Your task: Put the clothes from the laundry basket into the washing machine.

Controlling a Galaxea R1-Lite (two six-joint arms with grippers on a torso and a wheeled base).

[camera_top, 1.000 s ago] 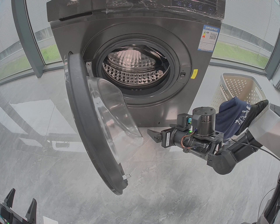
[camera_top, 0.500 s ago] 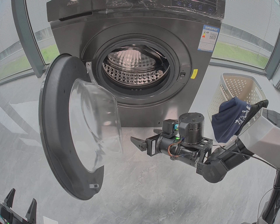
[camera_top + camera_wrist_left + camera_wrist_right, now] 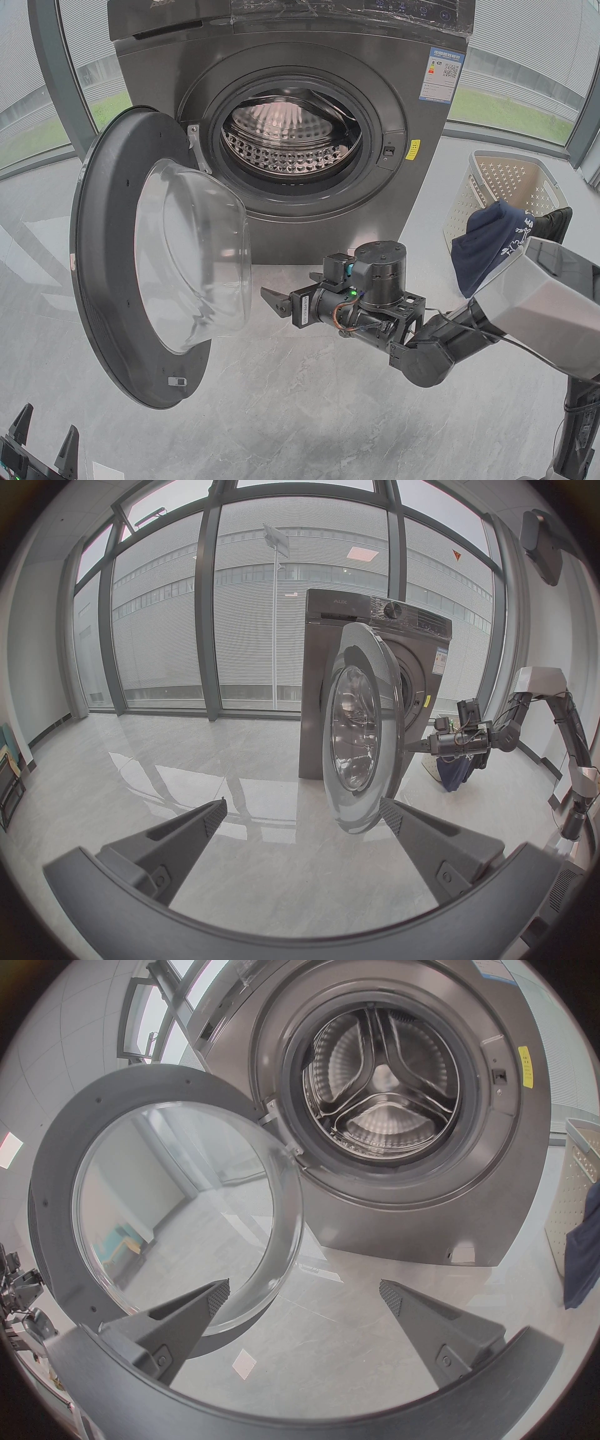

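The grey washing machine (image 3: 400, 206) stands ahead with its round door (image 3: 106, 262) swung wide to the left. Its steel drum (image 3: 290, 140) (image 3: 381, 1085) holds nothing. A beige laundry basket (image 3: 500, 181) stands right of the machine, and a navy garment (image 3: 487, 247) (image 3: 584, 1254) is draped over its front rim. My right gripper (image 3: 284, 289) (image 3: 303, 1291) hangs open and empty low in front of the machine, pointing left toward the door's glass bowl (image 3: 181, 1210). My left gripper (image 3: 49, 425) (image 3: 303, 811) is open and empty at the near left, far from the machine.
Glossy grey floor tiles (image 3: 300, 406) spread in front of the machine. Tall windows with dark frames (image 3: 53, 81) run behind it. The open door takes up the space left of the drum opening.
The door has swung from nearly edge-on to wide open on the left. My right gripper has drifted left and nearer to me. The head view has shifted slightly.
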